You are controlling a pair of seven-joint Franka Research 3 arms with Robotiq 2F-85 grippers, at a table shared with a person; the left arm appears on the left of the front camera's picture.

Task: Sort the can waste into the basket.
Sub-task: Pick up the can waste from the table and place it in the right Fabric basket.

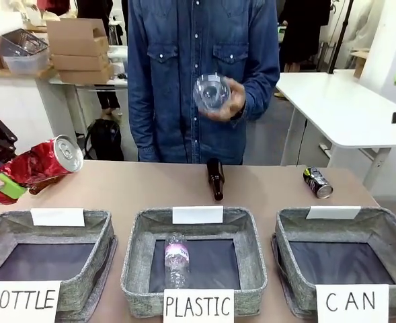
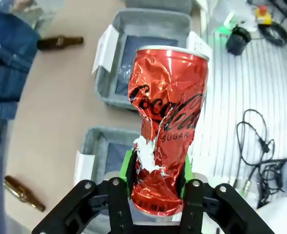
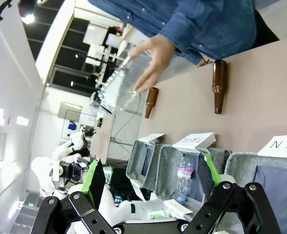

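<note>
A crushed shiny red can [image 1: 44, 164] hangs above the table's left end, over the far side of the BOTTLE basket. My left gripper [image 1: 8, 180] is shut on its lower part. In the left wrist view the red can [image 2: 165, 122] stands upright between the green pads of the left gripper [image 2: 155, 181]. A black and silver can [image 1: 317, 182] lies on the table at the right, just behind the grey basket [image 1: 288, 245] signed "CAN". My right gripper [image 3: 150, 179] is open with nothing between its fingers, and the CAN sign [image 3: 279, 145] is below it.
A person in a denim shirt holds a clear plastic bottle [image 1: 213, 93] over the table's far side. A brown bottle [image 1: 215, 178] lies behind the PLASTIC basket [image 1: 138, 259], which holds a clear bottle [image 1: 176, 259]. The BOTTLE basket [image 1: 102, 245] is front left. Another brown bottle [image 2: 24, 193] lies at the far left.
</note>
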